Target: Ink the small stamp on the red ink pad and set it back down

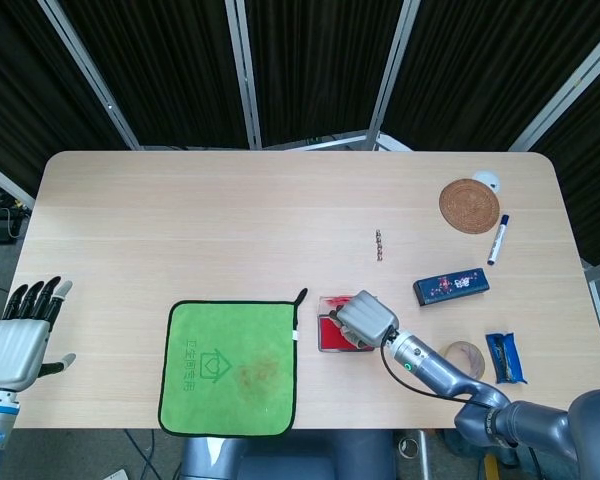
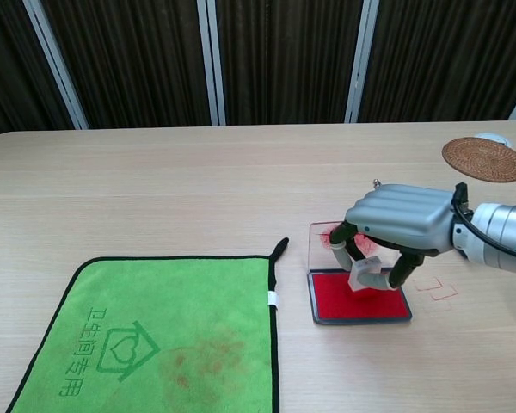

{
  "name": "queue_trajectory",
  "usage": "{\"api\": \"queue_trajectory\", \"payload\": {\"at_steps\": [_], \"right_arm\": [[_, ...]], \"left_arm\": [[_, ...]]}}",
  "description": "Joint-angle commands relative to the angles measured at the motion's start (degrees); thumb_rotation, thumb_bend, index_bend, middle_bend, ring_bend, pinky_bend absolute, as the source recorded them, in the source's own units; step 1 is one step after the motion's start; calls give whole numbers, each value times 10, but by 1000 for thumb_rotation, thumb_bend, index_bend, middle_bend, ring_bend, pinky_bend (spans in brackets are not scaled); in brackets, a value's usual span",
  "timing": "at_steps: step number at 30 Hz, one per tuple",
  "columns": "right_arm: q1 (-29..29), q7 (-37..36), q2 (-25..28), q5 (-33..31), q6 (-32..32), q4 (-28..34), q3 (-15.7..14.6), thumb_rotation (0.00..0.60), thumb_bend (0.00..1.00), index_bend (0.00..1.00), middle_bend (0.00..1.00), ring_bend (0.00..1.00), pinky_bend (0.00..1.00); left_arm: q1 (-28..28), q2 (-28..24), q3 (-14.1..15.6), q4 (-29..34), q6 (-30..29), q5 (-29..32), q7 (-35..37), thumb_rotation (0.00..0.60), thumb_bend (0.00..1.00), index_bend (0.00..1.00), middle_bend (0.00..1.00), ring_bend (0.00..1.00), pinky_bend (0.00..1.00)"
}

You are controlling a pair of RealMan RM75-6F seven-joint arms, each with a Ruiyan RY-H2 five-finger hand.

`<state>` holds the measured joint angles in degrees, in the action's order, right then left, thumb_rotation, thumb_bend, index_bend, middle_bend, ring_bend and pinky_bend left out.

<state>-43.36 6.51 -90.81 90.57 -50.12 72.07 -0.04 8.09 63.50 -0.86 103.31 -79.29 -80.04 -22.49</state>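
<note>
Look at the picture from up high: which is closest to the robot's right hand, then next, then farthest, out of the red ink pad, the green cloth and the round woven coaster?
From the right hand, in the head view:
1. Red ink pad: right under the hand.
2. Green cloth: off to its left side, at the table's near edge.
3. Round woven coaster: far corner on the right.

the ink pad (image 2: 359,298) lies just right of the cloth (image 2: 150,331), near the table's (image 1: 230,220) front edge. the right hand (image 2: 402,219) hangs over the pad, holding the small stamp (image 2: 362,278) down on it. the left hand (image 1: 18,337) sits off the table's left front corner. to the right lie a coaster (image 1: 469,205), a marker (image 1: 498,239) and a flat box (image 1: 451,286).
</note>
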Motion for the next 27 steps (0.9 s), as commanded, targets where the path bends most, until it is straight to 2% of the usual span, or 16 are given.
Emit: {"api": "queue_trajectory", "payload": {"at_steps": [1, 18, 21, 27], "right_arm": [[0, -2, -3, -2, 1, -6, -2, 600, 514, 556, 574, 824, 959], [4, -16, -12, 3, -3, -31, -15, 600, 519, 557, 574, 824, 959], [5, -20, -1, 4, -16, -18, -9, 600, 519, 557, 574, 824, 958], [10, -35, 58, 11, -51, 44, 2, 600, 521, 557, 574, 825, 959]], "left_arm": [[0, 1, 0, 0, 0, 0, -1, 600, 0, 0, 0, 0, 0], [1, -2, 0, 2, 0, 4, 4, 600, 0, 0, 0, 0, 0], [0, -4, 1, 2, -1, 1, 7, 600, 0, 0, 0, 0, 0], [0, -7, 3, 4, -1, -3, 11, 600, 0, 0, 0, 0, 0]]}}
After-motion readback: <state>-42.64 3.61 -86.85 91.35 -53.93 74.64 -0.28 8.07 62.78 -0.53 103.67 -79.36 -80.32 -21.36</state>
